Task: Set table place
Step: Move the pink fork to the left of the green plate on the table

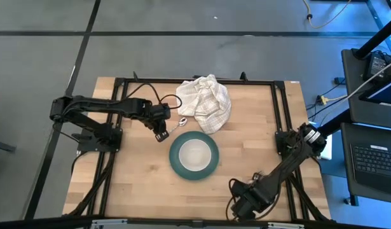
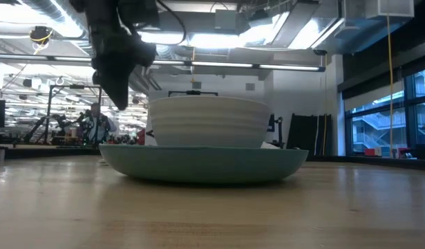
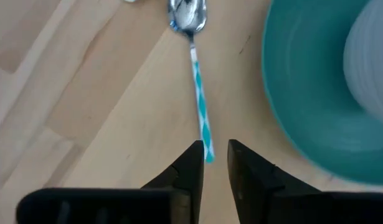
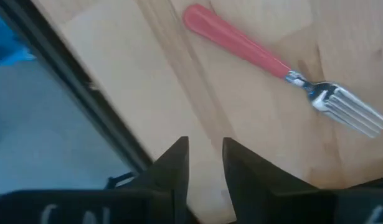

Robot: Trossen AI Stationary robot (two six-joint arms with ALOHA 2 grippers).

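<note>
Two risks we note: left gripper (image 3: 213, 163), fingers slightly parted over the spoon (image 3: 196, 81) handle tip, may pinch too near the end; spoon could pivot against the plate (image 3: 303, 112).

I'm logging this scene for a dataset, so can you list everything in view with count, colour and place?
table: one, light wood with black rails, under everything.
plate: one, teal, mid-table.
bowl: one, white, standing on the plate.
spoon: one, metal bowl with teal-and-white patterned handle, beside the plate.
fork: one, red handle, near the table's edge rail.
cloth: one, white, crumpled beyond the plate.
left hand: dark, fingers slightly apart at the spoon handle's tip.
right hand: dark, fingers slightly apart, near the fork.
</note>
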